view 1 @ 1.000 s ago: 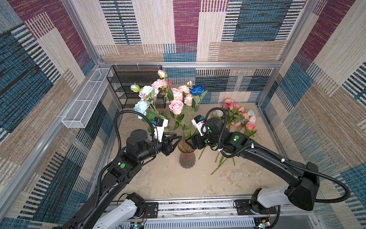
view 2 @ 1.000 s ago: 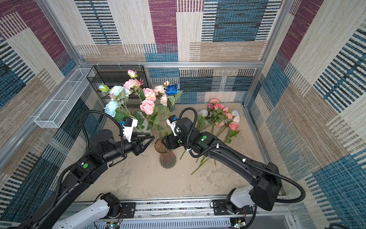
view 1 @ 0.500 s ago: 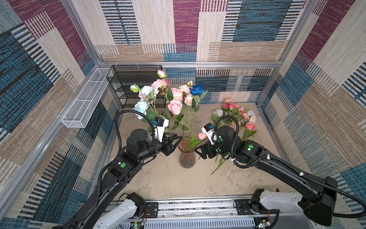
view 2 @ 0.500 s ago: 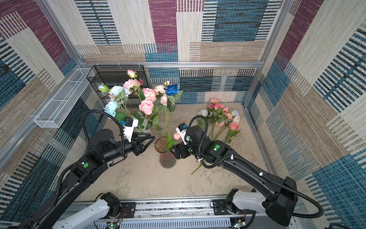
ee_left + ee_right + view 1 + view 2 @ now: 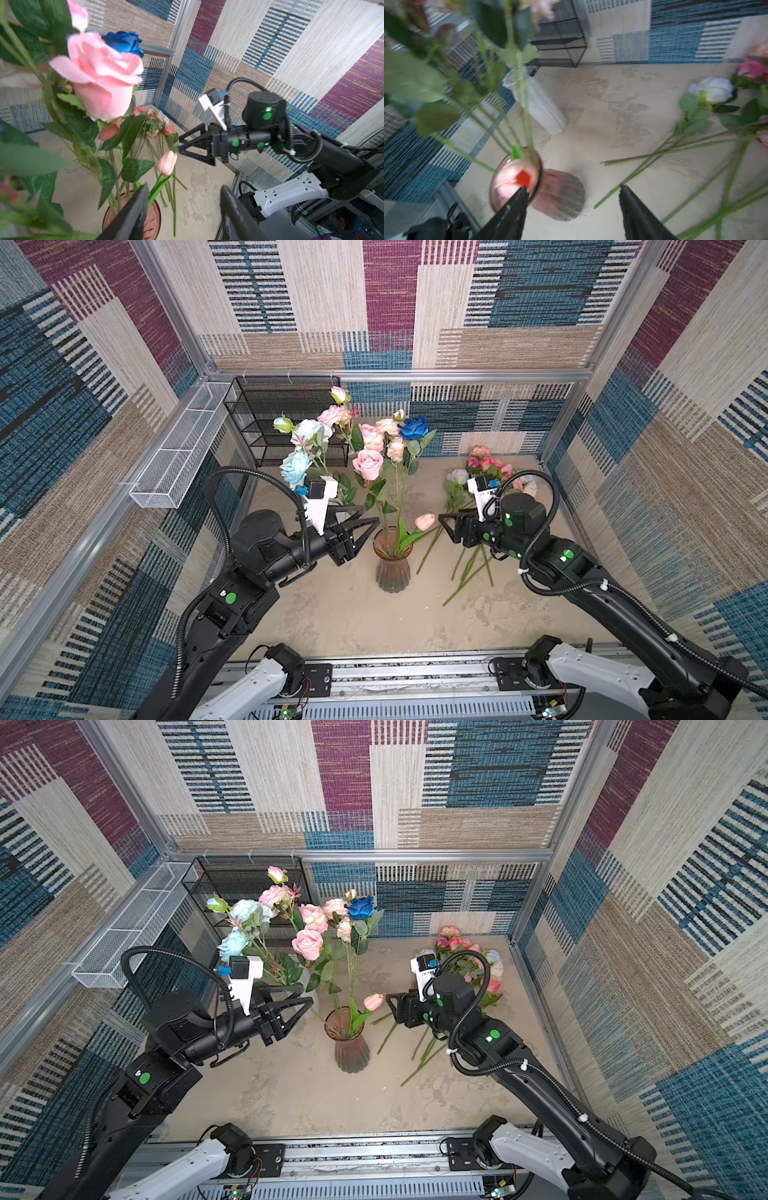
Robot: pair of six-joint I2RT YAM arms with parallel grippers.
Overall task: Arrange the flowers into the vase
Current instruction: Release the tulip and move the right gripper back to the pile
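Observation:
The pink ribbed glass vase (image 5: 392, 568) (image 5: 351, 1048) stands mid-table holding several flowers: a pink rose (image 5: 368, 462) (image 5: 97, 76), a deep blue rose (image 5: 413, 428) and a pink tulip (image 5: 424, 521) (image 5: 167, 163) that leans out to the right. My left gripper (image 5: 370, 516) (image 5: 185, 207) hovers open just left of the vase rim, holding nothing. The right gripper (image 5: 444, 526) (image 5: 573, 199) is open and empty, just right of the tulip's head. More flowers (image 5: 486, 464) (image 5: 714, 89) lie in a pile on the table at the right, stems (image 5: 675, 149) toward the front.
A white ribbed vase (image 5: 542, 108) with pale blue and pink blooms stands behind the left gripper. A black wire shelf (image 5: 286, 423) sits at the back left, and a white mesh basket (image 5: 178, 456) hangs on the left wall. Patterned walls close in three sides.
The right gripper lowered the pink tulip into the vase, let it go and drew back to the right. The left arm rose a little, its jaws a little wider.

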